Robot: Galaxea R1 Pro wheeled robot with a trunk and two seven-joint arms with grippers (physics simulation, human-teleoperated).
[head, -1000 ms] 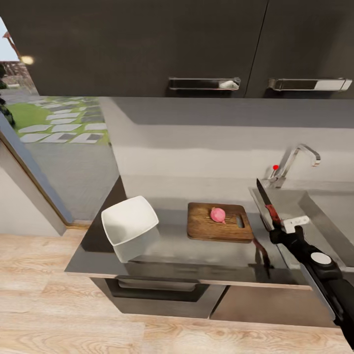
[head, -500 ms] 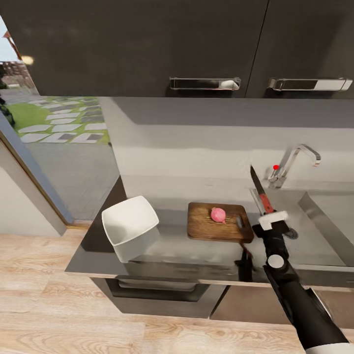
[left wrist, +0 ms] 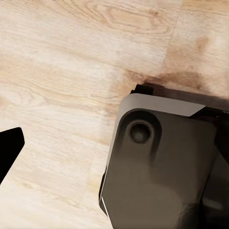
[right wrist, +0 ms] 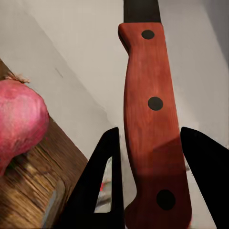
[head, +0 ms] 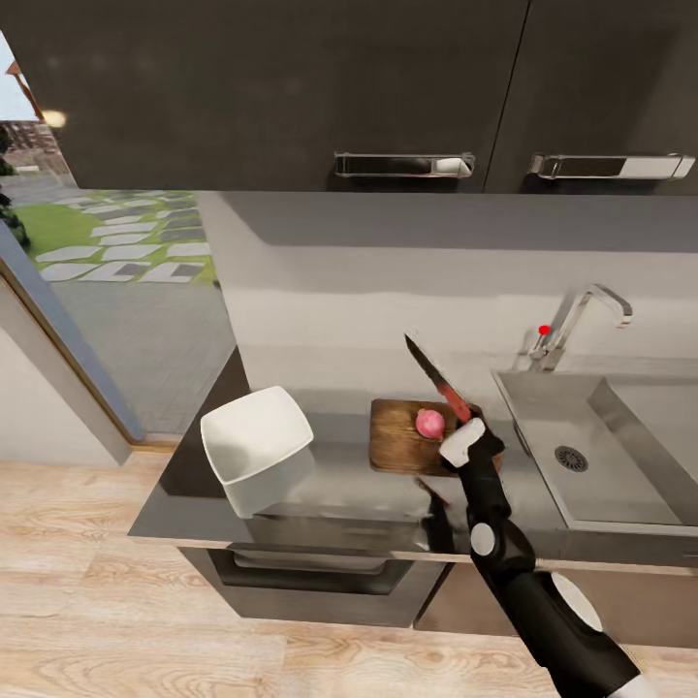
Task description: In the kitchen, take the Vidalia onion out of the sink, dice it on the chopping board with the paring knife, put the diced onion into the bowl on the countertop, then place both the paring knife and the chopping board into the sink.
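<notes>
The pinkish Vidalia onion [head: 429, 423] [right wrist: 19, 119] rests on the brown chopping board [head: 399, 438] [right wrist: 33, 186], near its middle. My right gripper [head: 463, 441] [right wrist: 155, 181] is shut on the red handle of the paring knife [head: 448, 393] [right wrist: 152, 114] at the board's right end. The dark blade slants up and to the left above the onion without touching it. The white bowl [head: 256, 433] stands on the dark countertop [head: 339, 485] left of the board. To the right lies the steel sink [head: 582, 456]. One black fingertip [left wrist: 9, 150] of my left gripper hangs far to one side over the wood floor.
A chrome tap [head: 582, 315] with a red dot rises behind the sink. Black wall cabinets [head: 388, 87] hang overhead. An open doorway [head: 107, 242] to a garden lies at the left. A grey part of the robot's base [left wrist: 162, 162] shows over the plank floor.
My right arm has swung left from over the sink's drainer to the board's right end, carrying the knife. The blade now leans over the onion. Onion, board and bowl have not moved.
</notes>
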